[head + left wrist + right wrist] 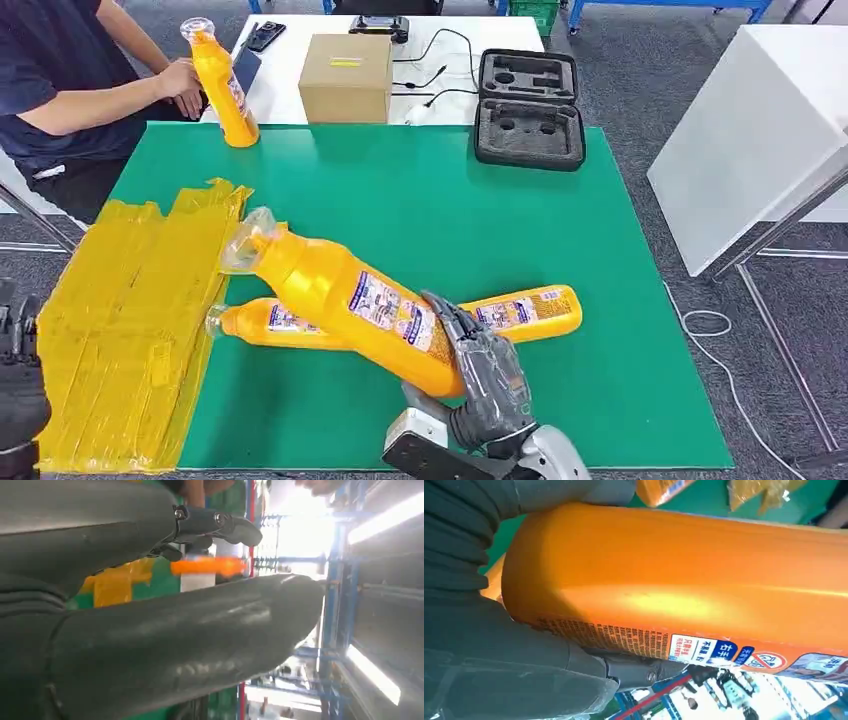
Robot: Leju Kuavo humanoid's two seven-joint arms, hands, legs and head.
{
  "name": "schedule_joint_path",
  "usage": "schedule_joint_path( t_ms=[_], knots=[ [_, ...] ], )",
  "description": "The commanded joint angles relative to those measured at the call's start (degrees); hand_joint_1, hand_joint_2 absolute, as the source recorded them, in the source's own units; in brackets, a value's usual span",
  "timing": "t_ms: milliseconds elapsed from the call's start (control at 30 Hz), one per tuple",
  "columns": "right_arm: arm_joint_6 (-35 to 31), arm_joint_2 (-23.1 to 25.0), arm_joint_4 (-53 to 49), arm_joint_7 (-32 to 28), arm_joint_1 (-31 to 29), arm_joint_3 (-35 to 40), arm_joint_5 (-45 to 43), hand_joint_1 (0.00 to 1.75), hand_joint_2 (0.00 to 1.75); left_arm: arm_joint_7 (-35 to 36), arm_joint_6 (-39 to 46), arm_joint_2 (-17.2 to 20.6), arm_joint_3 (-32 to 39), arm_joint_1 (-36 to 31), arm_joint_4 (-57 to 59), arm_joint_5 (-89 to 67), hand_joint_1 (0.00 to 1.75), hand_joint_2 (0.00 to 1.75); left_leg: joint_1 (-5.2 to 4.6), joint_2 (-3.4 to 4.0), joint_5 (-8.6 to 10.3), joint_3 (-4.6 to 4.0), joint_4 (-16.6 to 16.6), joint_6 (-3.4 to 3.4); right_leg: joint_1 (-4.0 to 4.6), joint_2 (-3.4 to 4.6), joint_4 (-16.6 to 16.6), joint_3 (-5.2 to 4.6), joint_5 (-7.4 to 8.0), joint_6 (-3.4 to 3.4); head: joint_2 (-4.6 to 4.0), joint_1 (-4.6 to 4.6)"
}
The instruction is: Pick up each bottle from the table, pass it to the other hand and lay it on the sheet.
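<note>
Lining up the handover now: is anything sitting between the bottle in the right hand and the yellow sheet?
Nothing visible blocks it. The held bottle, in the right hand, is lifted over a second bottle lying on the green mat, its cap end pointing at the yellow sheet.

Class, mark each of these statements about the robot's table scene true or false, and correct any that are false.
1. The robot's right hand grips an orange bottle near its base. True.
2. A second orange bottle lies flat on the green mat. True.
3. The bottle held by the right hand already rests on the yellow sheet. False: it is tilted up over the green mat, its clear cap pointing toward the sheet.
4. A third bottle stands upright at the mat's far corner, beside a person's hand. True.
5. The cardboard box sits on the green mat. False: it sits on the white table behind the mat.
</note>
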Motion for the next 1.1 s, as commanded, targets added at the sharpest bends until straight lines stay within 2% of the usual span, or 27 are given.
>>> schedule_joint_path(
  t_ms=[33,167,300,433,700,767,800,833,967,1100],
  knots=[
    [-4.0,1.7,8.9,0.9,-7.7,0.5,0.1,1.75,1.75,1.1,-1.2,0.8,-16.7,1.5,-1.6,3.1,0.0,1.75,0.1,0.09,-0.01,0.25,-0.1,-0.21,0.09,0.02,-0.2,0.26,0.04,-0.07,0.0,0.0],
    [-3.3,3.5,14.0,2.7,-11.0,2.3,1.1,1.75,1.75,2.7,-1.6,0.9,-22.8,-1.7,0.5,5.3,0.0,1.75,0.11,-0.01,0.02,0.23,-0.1,-0.21,0.11,-0.08,-0.2,0.29,0.05,-0.09,0.0,0.0],
    [-3.2,3.8,15.1,3.0,-11.8,3.2,1.3,1.75,1.75,3.3,-1.7,0.8,-23.6,-2.4,0.7,5.9,0.0,1.75,0.13,0.02,0.0,0.31,-0.1,-0.26,0.14,-0.06,-0.2,0.35,0.04,-0.12,0.0,-0.02],
    [-2.3,5.3,18.1,4.6,-14.0,5.4,3.2,1.75,1.75,5.1,-1.9,-1.3,-25.3,-5.1,1.8,6.1,0.0,1.75,0.09,0.03,0.02,0.32,-0.1,-0.22,0.08,-0.05,-0.1,0.33,0.03,-0.08,0.0,-0.04],
    [-2.3,5.1,18.3,5.2,-14.4,5.7,4.8,1.75,1.75,5.3,-1.9,-1.5,-25.0,-5.3,1.9,6.0,0.0,1.75,0.07,0.0,0.04,0.17,-0.1,-0.13,0.06,-0.04,-0.1,0.2,0.04,-0.03,0.0,-0.02],
    [-0.8,6.3,20.3,6.4,-15.9,7.3,6.4,1.75,1.75,5.9,-1.6,-3.1,-25.0,-7.6,3.2,5.1,0.0,1.75,0.07,0.03,0.04,0.15,-0.1,-0.14,0.05,-0.01,-0.1,0.18,0.05,-0.04,0.0,-0.02],
    [0.8,3.8,24.0,6.3,-21.0,9.9,5.0,1.75,1.75,6.9,-0.7,-4.5,-25.0,-9.9,4.7,3.9,0.0,1.75,0.09,0.05,0.03,0.23,-0.1,-0.19,0.07,-0.02,-0.1,0.26,0.05,-0.06,0.0,-0.02],
    [0.6,4.3,28.1,5.3,-23.4,9.9,3.4,1.75,1.75,8.5,-0.1,-5.5,-25.0,-12.2,6.6,4.6,0.0,1.75,0.12,0.02,0.04,0.28,-0.1,-0.24,0.11,-0.06,-0.1,0.33,0.06,-0.09,0.0,-0.02],
    [0.2,6.0,32.2,3.7,-25.1,11.4,3.1,1.75,1.75,9.0,1.9,-7.2,-24.1,-15.5,10.8,4.6,0.0,1.75,0.08,0.01,0.15,0.31,-0.2,-0.24,0.07,-0.06,-0.2,0.35,0.17,-0.08,0.0,-0.02],
    [-1.0,6.0,30.6,4.2,-25.7,13.1,4.0,1.75,1.75,8.7,3.9,-7.3,-22.4,-14.1,10.8,5.3,0.0,1.75,0.08,0.01,0.11,0.29,-0.1,-0.15,0.07,-0.08,-0.1,0.33,0.09,-0.07,0.0,-0.02]
  ],
)
